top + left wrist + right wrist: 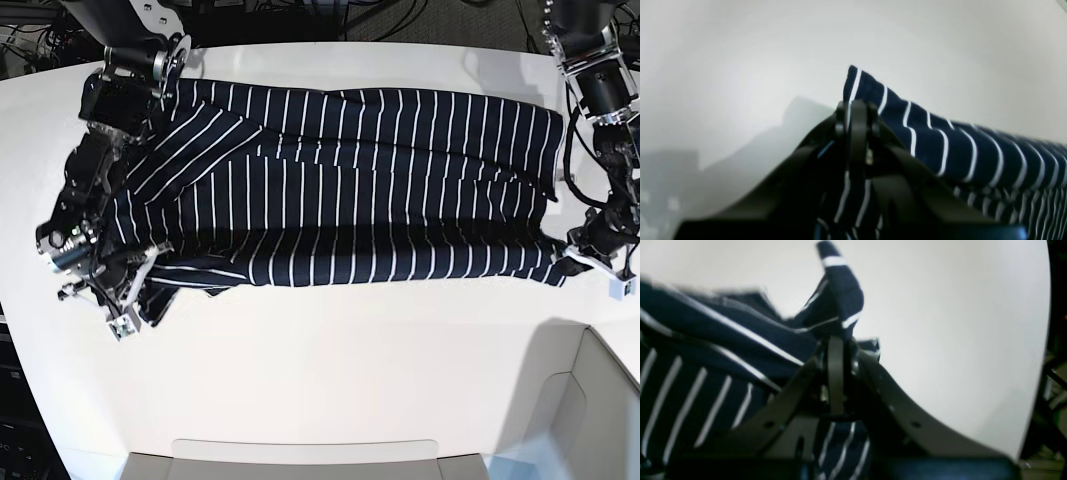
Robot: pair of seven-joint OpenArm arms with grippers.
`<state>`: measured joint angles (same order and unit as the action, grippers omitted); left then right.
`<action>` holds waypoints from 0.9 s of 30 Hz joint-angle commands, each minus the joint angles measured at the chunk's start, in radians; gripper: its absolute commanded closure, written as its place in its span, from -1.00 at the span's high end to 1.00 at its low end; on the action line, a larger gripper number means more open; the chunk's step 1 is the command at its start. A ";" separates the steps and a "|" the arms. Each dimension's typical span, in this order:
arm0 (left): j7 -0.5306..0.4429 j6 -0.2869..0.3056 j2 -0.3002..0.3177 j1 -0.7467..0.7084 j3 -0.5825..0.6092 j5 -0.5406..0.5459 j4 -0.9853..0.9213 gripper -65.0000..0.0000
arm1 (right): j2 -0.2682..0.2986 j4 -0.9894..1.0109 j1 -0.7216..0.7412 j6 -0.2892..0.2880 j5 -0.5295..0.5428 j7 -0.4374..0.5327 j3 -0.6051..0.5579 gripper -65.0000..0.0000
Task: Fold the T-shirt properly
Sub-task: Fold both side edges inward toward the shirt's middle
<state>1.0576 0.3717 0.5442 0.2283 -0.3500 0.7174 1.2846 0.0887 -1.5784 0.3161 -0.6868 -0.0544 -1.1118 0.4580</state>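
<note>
I have both hands pinched shut on the limp, light T-shirt (350,180): left hand (857,110) gripping a hem corner, right hand the bunched sleeve end, best hold.

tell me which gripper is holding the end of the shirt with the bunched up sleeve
The right gripper, at the base view's left end of the T-shirt, where fabric bunches around it. The left gripper pinches a flat corner at the other end.

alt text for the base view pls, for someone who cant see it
Overhead view of a dark navy T-shirt with thin white stripes, spread sideways across a white table. The right gripper, at the picture's left, and the left gripper, at its right, each pinch an end of the shirt's near edge.
</note>
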 commanded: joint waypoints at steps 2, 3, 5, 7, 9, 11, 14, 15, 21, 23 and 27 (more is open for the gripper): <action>0.010 0.000 0.021 -0.005 -0.031 0.005 0.050 -1.00 | 0.009 -0.070 0.004 -0.011 0.008 -0.023 0.002 -1.00; 0.022 0.000 0.021 -0.017 -0.045 0.005 0.068 -1.00 | 0.009 -0.095 -0.008 -0.011 0.008 -0.040 0.002 -1.00; 0.043 0.000 0.020 -0.045 -0.067 0.005 0.103 -1.00 | 0.009 -0.142 -0.033 -0.011 0.008 -0.067 0.002 -1.00; 0.065 0.000 0.020 -0.076 -0.080 0.005 0.140 -1.00 | 0.009 -0.188 -0.062 -0.011 0.008 -0.090 0.002 -1.00; 0.079 0.000 0.018 -0.111 -0.093 0.005 0.180 -1.00 | 0.009 -0.233 -0.096 -0.011 0.009 -0.103 0.002 -1.00; 0.085 0.000 0.000 -0.140 -0.114 0.005 0.214 -1.00 | 0.009 -0.265 -0.131 -0.011 0.009 -0.103 0.002 -1.00; 0.112 0.000 -0.006 -0.191 -0.149 0.005 0.267 -1.00 | 0.009 -0.310 -0.189 -0.011 0.009 -0.103 0.002 -1.00; 0.126 0.002 -0.008 -0.200 -0.154 0.005 0.281 -1.00 | 0.009 -0.322 -0.206 -0.011 0.009 -0.103 0.002 -1.00; 0.151 0.002 -0.009 -0.277 -0.208 0.006 0.390 -1.00 | 0.007 -0.411 -0.289 -0.011 0.008 -0.147 0.003 -1.00; 0.175 0.002 -0.009 -0.303 -0.234 0.006 0.419 -1.00 | 0.012 -0.439 -0.306 -0.011 0.004 -0.193 0.005 -1.00; 0.204 0.008 -0.043 -0.338 -0.258 0.005 0.430 -1.00 | 0.015 -0.459 -0.351 -0.011 0.006 -0.202 0.005 -1.00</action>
<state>1.2713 0.3809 0.4862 -0.1154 -0.6037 0.7216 1.7000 0.0925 -2.0197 -0.0475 -0.6865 -0.0410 -1.3136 0.4595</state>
